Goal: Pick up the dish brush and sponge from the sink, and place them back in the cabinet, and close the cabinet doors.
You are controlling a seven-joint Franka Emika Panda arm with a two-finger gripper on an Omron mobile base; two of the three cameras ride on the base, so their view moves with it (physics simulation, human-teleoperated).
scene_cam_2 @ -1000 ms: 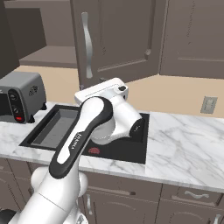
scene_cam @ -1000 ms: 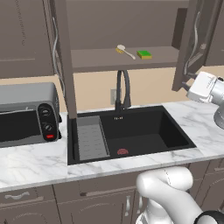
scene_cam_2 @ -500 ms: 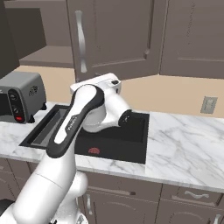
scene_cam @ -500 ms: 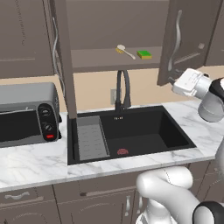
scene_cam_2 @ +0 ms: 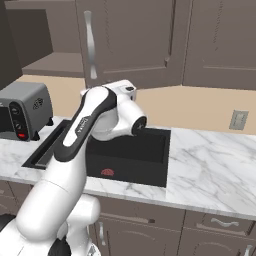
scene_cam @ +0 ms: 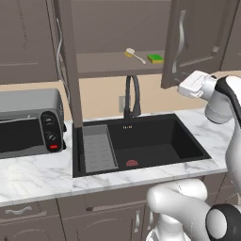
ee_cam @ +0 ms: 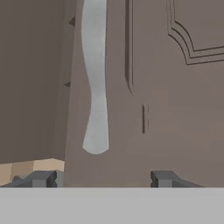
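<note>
I count one dish brush (scene_cam: 134, 55) and one sponge (scene_cam: 155, 58), both lying on the shelf of the cabinet (scene_cam: 117, 63), the brush to the left of the sponge and a little apart from it. One sink (scene_cam: 141, 143) sits below in the marble counter (scene_cam: 33, 176), with one grey ribbed tray (scene_cam: 98, 151) in its left part, one red drain (scene_cam: 132, 163) on the floor of the basin, and one black arched faucet (scene_cam: 132, 96) behind it. One toaster oven (scene_cam: 28, 121) stands on the counter at the left. Two cabinet doors show in the left base view: the left door (scene_cam: 68, 70) stands edge-on, and the right door (scene_cam: 188, 42) is swung partway, each with one silver handle.

My gripper (ee_cam: 104, 179) faces the right door panel, with its two fingertips (ee_cam: 41, 178) spread well apart and nothing between them. The lower end of the door's curved silver handle (ee_cam: 97, 83) hangs just above the gap between the tips. Whether I touch the door I cannot tell.

I can read no writing or labels anywhere.
</note>
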